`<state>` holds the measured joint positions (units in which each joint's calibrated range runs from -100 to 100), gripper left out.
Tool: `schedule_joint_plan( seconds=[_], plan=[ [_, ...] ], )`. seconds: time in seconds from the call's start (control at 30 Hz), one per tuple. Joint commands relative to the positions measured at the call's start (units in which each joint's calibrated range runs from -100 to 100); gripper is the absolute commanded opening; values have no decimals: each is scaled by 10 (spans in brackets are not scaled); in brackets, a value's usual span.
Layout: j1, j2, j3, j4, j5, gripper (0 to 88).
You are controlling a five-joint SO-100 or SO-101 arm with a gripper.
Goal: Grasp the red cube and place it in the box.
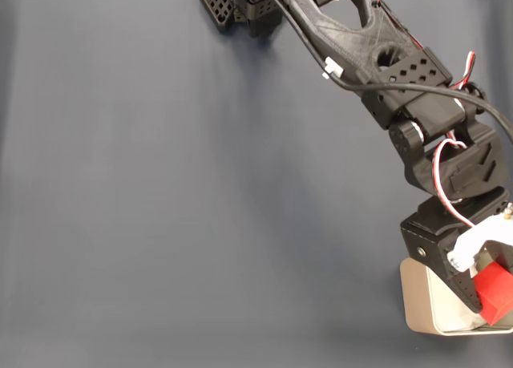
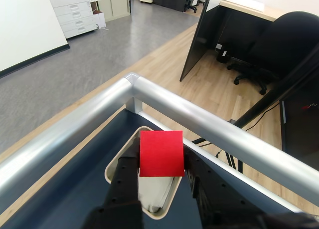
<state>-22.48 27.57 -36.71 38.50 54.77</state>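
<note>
Black arm extended, end effector [image 2: 162,170] clamped on red cube [image 2: 161,153] above box [image 1: 418,300].

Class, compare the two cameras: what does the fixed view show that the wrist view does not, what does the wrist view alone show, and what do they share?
Fixed view alone: the whole black arm with its cables, reaching across the wide dark blue mat.

Wrist view alone: the silver rail round the table's edge, and the room beyond it, with a wooden floor, an office chair and cabinets.

Both: the gripper shut on the red cube, held over the box.
</note>
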Motion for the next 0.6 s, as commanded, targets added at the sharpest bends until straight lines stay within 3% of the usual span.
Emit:
schedule_joint_plan(
  seconds=[0.0, 0.57],
  plan=[
    [1, 2, -45, -1, 0, 41],
    [-8, 19, -36, -2, -3, 40]
  ],
)
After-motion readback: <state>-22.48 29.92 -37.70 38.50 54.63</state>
